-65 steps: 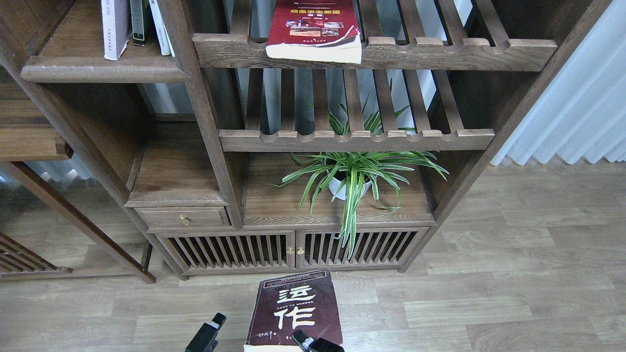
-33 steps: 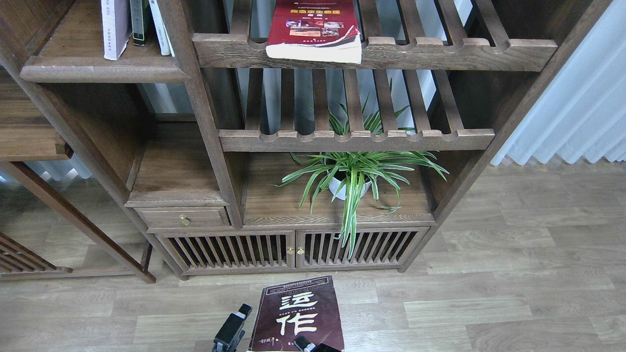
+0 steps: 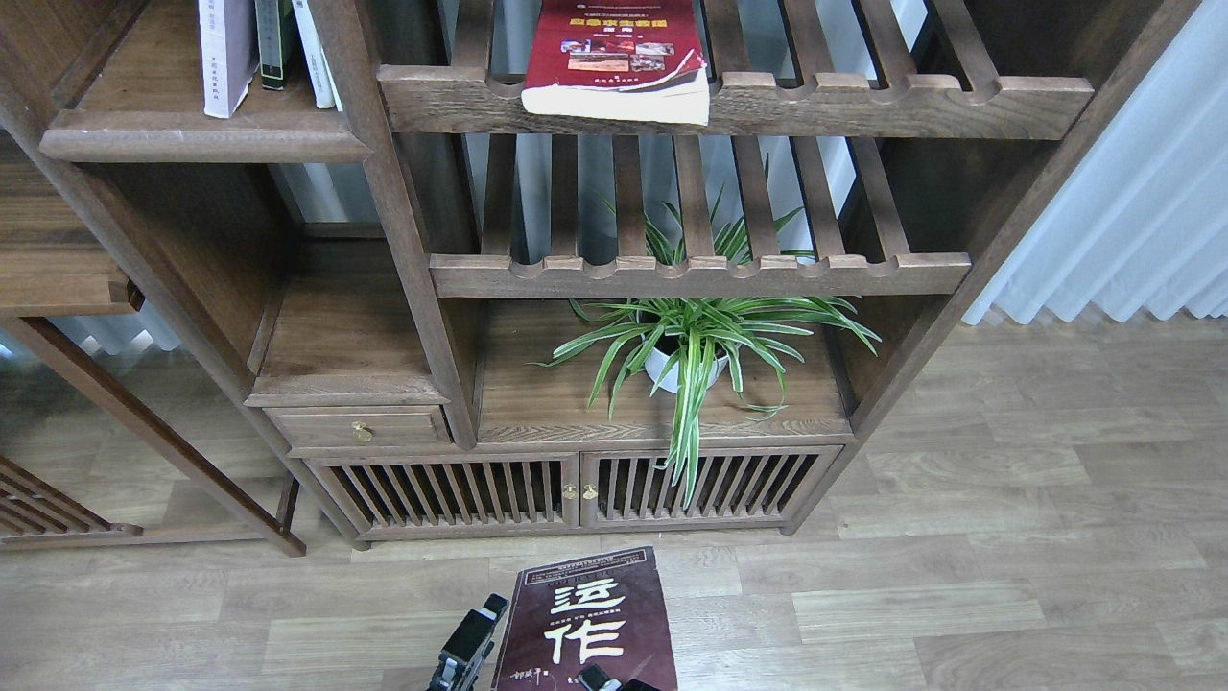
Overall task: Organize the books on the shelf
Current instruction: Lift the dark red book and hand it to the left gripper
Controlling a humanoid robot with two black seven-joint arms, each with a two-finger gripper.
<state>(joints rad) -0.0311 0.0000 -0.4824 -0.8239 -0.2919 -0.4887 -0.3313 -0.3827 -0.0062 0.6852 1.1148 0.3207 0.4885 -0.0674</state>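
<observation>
The thick dark maroon book with white characters is held flat at the bottom centre, above the floor. My right gripper sits at the book's near edge, one finger on the cover, mostly cut off by the frame. My left gripper is right at the book's left edge; its fingers cannot be told apart. The bright red book lies on the top slatted rack. The pale lavender-white book stands on the solid dark-brown shelf at the top left, beside other upright books.
A potted spider plant stands on the cabinet top under the lower slatted rack. A small drawer and slatted doors are below. White curtains hang at the right. Wooden floor lies around.
My left gripper has moved right and up to the maroon book's left edge. The book has shifted slightly down in the view with the right gripper.
</observation>
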